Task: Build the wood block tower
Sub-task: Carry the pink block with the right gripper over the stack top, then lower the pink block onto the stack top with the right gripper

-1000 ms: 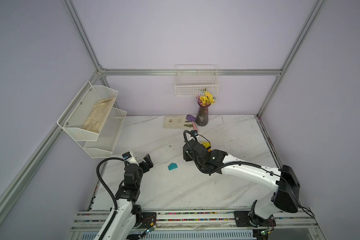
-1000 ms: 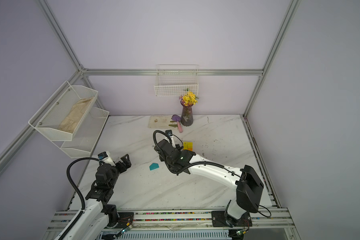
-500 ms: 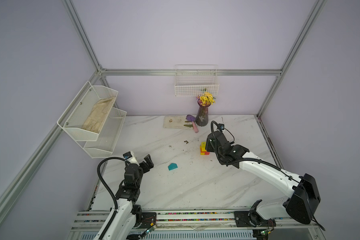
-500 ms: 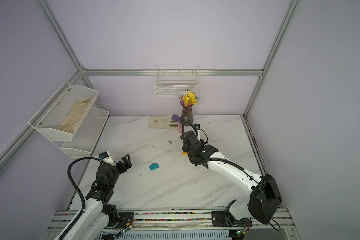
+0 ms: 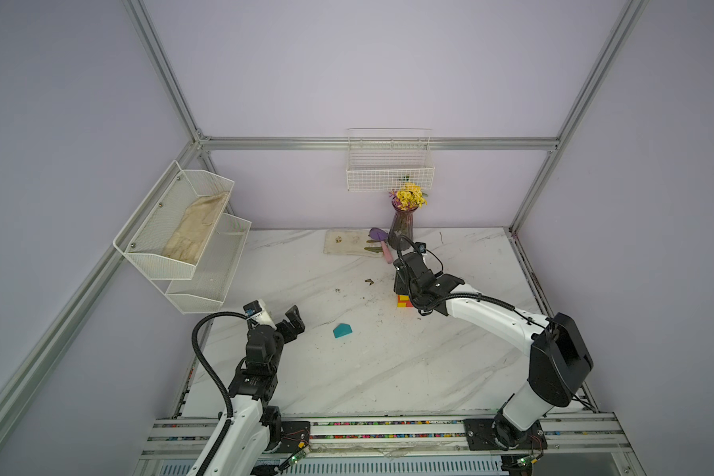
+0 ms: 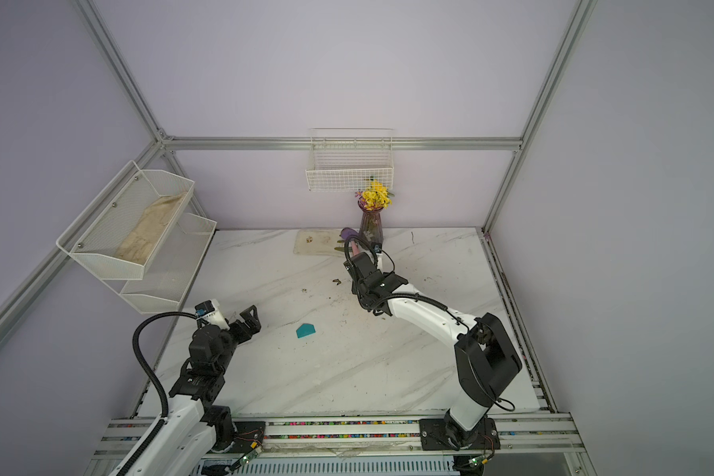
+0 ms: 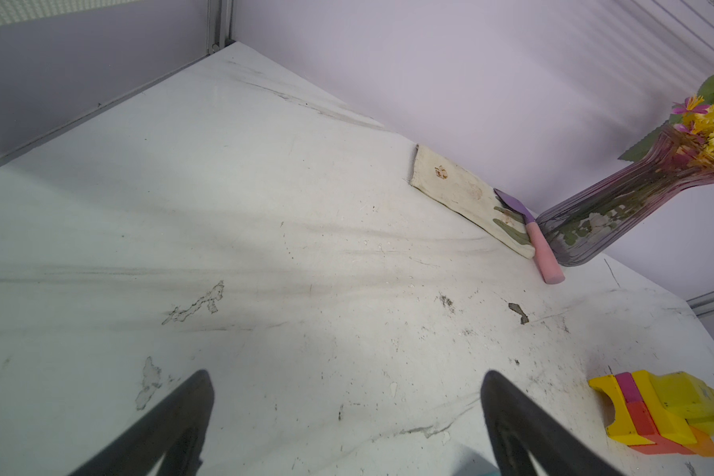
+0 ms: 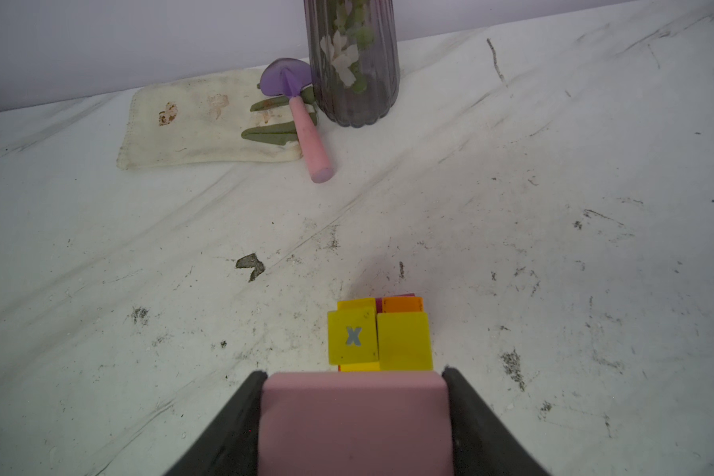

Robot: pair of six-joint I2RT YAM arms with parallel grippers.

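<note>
Gripping a pale pink wooden brick [image 8: 353,420] between part-closed jaws, our right gripper [image 8: 354,373] hovers over the low stack of red, yellow and orange blocks [image 5: 404,301]. At the stack's eight o'clock in a top view lies a teal house-shaped block [image 5: 342,330]; at that block's nine o'clock our left gripper [image 7: 347,377] gapes wide, empty.

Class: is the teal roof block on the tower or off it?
Off. The teal roof block lies flat on the table, well apart from the tower.

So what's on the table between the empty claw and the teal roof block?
Nothing. In both top views, only bare table lies between the left gripper and the teal roof block.
</note>
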